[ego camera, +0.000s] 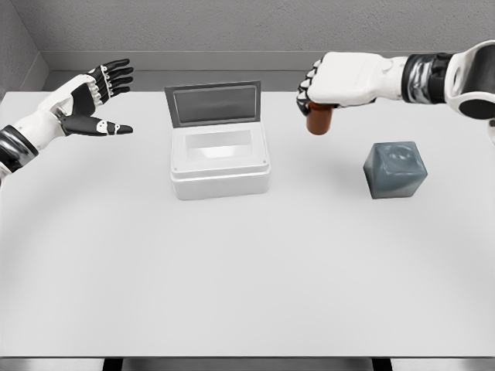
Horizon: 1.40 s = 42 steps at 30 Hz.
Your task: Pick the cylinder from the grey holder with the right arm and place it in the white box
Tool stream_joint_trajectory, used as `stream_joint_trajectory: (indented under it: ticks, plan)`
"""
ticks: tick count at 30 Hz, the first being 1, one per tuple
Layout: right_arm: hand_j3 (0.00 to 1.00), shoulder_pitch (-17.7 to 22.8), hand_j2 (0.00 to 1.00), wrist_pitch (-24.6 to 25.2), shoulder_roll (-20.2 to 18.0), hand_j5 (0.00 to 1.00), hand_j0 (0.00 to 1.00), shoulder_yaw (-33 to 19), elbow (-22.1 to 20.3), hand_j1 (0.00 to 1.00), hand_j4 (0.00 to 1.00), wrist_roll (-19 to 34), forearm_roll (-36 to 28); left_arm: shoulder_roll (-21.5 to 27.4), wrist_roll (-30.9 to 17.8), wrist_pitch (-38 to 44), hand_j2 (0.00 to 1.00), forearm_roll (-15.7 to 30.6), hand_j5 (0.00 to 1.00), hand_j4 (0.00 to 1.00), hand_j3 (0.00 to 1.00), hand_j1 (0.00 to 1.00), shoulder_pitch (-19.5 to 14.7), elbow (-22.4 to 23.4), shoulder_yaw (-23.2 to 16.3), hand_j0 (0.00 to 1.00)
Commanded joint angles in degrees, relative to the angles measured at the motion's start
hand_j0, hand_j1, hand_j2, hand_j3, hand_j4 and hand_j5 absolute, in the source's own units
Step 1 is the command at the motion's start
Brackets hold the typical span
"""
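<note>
While our right hand [321,91] grips the upright cylinder [319,120], we see the white box [220,171] lying open leftward, about level with the grey holder [395,169].

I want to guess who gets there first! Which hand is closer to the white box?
Right. The right hand, clutching the brown cylinder, hangs just past the white box on its right side. The left hand is open, farther off to the box's left.

A white table [232,278] carries two things. The white box [220,158] (lid raised at its far edge) sits just above centre, toward 12 o'clock. The grey holder [395,169] rests toward 2 o'clock, well apart from it.
</note>
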Motion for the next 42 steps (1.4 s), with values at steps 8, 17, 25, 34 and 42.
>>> stream_joint_trajectory:
  ticks: [8, 17, 25, 34, 42]
  plan:
    - [0.52, -1.1, 0.52, 0.1, 2.4, 0.52, 0.52, 1.4, 1.3, 0.52, 0.52, 0.0, -0.2, 0.1, 0.0, 0.0, 1.0, 0.3, 1.0, 1.0, 1.0, 1.0, 0.0, -0.1, 0.0, 1.0]
    - [0.52, -1.7, 0.52, 0.1, 5.1, 0.52, 0.52, 1.5, 2.0, 0.52, 0.52, 0.0, -0.2, 0.1, 0.0, 0.0, 1.0, 0.3, 1.0, 1.0, 1.0, 1.0, 0.0, 0.0, 0.0, 1.0]
    - [0.52, -2.5, 0.52, 0.1, 7.2, 0.52, 0.52, 2.1, 2.0, 0.52, 0.52, 0.0, -0.2, 0.1, 0.0, 0.0, 1.0, 0.3, 1.0, 1.0, 1.0, 1.0, 0.0, 0.0, 0.0, 1.0]
    - [0.52, -3.3, 0.52, 0.1, 11.0, 0.52, 0.52, 2.4, 5.1, 0.52, 0.52, 0.0, -0.2, -0.1, 0.0, 0.0, 1.0, 0.3, 1.0, 1.0, 1.0, 1.0, -0.1, -0.1, -0.1, 1.0]
    - [0.52, -4.6, 0.52, 0.1, 13.4, 0.52, 0.52, 4.8, 5.0, 0.52, 0.52, 0.0, -0.2, -0.3, 0.0, 0.0, 1.0, 0.3, 1.0, 1.0, 1.0, 1.0, -0.1, 0.0, -0.1, 1.0]
